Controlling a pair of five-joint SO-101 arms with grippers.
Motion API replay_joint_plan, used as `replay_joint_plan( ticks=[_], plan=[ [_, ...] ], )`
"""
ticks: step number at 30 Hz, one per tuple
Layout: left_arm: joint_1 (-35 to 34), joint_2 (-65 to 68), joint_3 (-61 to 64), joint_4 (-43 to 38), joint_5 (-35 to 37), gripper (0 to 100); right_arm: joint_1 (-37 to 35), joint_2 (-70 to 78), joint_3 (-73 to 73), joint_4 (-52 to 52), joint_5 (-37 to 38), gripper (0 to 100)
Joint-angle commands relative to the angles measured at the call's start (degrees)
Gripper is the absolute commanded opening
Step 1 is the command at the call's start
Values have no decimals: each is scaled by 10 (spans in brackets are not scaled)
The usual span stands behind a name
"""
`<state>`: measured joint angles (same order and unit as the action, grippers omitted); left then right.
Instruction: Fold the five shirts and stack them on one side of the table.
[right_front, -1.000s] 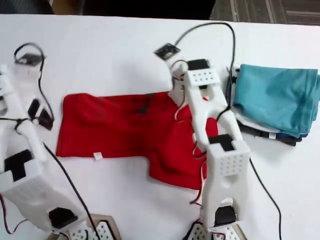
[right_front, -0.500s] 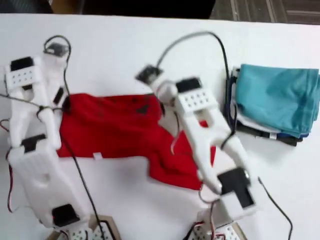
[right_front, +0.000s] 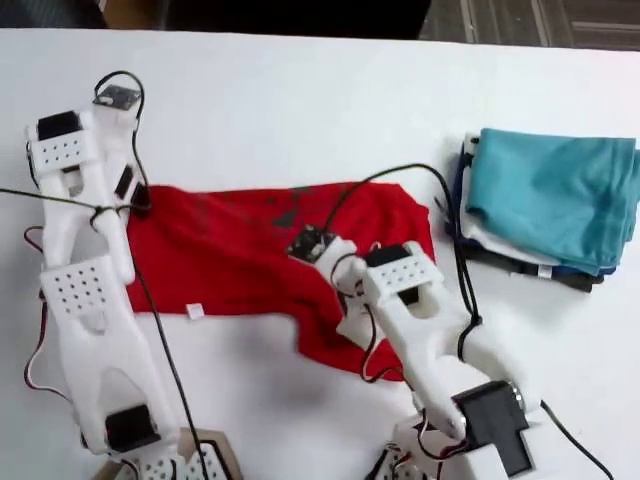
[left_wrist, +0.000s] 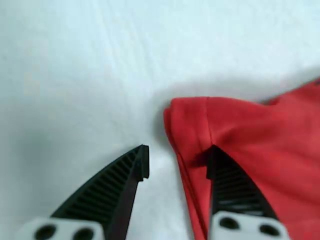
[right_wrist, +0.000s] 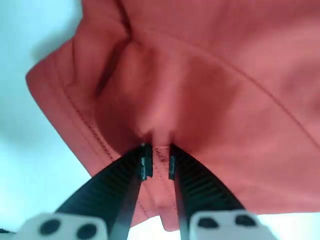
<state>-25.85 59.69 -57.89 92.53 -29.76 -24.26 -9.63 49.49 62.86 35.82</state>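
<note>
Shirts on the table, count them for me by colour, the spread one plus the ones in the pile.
red shirt: 1, spread out
teal shirt: 1, on top of the pile
white shirt: 1, edge only
black shirt: 1, edge only
blue shirt: 1, edge only
Total: 5, judging the pile by its visible layers.

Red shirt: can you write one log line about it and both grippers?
left gripper: open, astride corner of red shirt | right gripper: shut on red shirt | folded stack: on table
</note>
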Motion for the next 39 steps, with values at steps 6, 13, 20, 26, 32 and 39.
replay_joint_plan(
  ticks=[6,13,20,26,32,39],
  plan=[
    [-1,64,-180,68,4,207,-95,-22,24,33,3,70],
    [-16,62,-284,99,5,207,-109,-134,20,61,3,73],
    [-25,14,-270,100,27,207,-107,-255,-17,137,0,152],
    [9,-129,-104,99,55,207,-108,-256,-15,151,-2,183],
    [47,-217,76,81,96,207,-133,-256,19,138,-2,184],
    [43,-222,104,70,98,207,-174,-247,46,81,-4,184]
  ],
)
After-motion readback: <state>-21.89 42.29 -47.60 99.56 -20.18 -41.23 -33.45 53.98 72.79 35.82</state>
